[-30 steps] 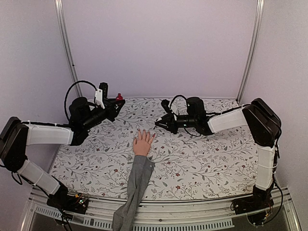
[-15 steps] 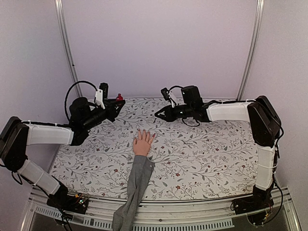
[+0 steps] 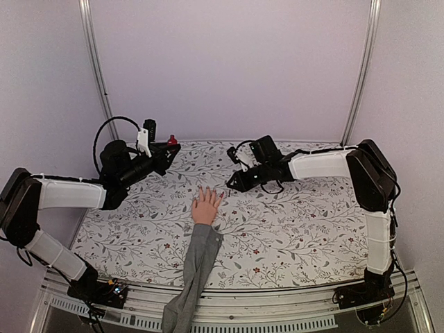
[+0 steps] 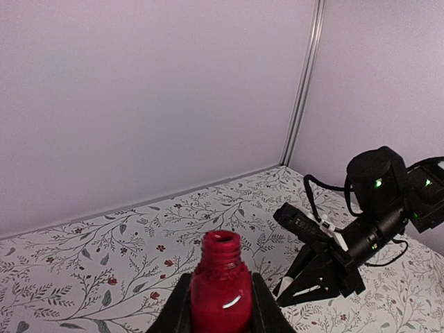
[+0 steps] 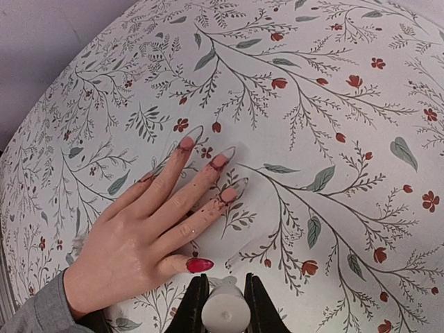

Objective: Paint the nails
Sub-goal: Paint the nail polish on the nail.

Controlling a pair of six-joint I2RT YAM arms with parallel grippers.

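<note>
Where lilac walls (image 3: 229, 62) meet, floral tabletop (image 3: 298, 222), nails (image 5: 200, 264)

mannequin hand (image 3: 205, 207) and its grey sleeve (image 3: 196, 263) are lying down the middle of the table (image 3: 298, 222), splitting it. right gripper (image 3: 232, 186) with a white cap (image 5: 225, 310) is hovering just beside the nails (image 5: 220, 161), left gripper (image 3: 168, 146) with the red bottle (image 4: 220, 291) is hanging back left, leaving the near-left and near-right cloth passable

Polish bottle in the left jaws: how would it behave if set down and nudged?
The polish bottle looks narrow with a tall neck, so it would probably tip easily. Its neck is uncapped, so tipping would likely spill polish. Its glossy surface suggests glass: probably slippery and breakable.
</note>
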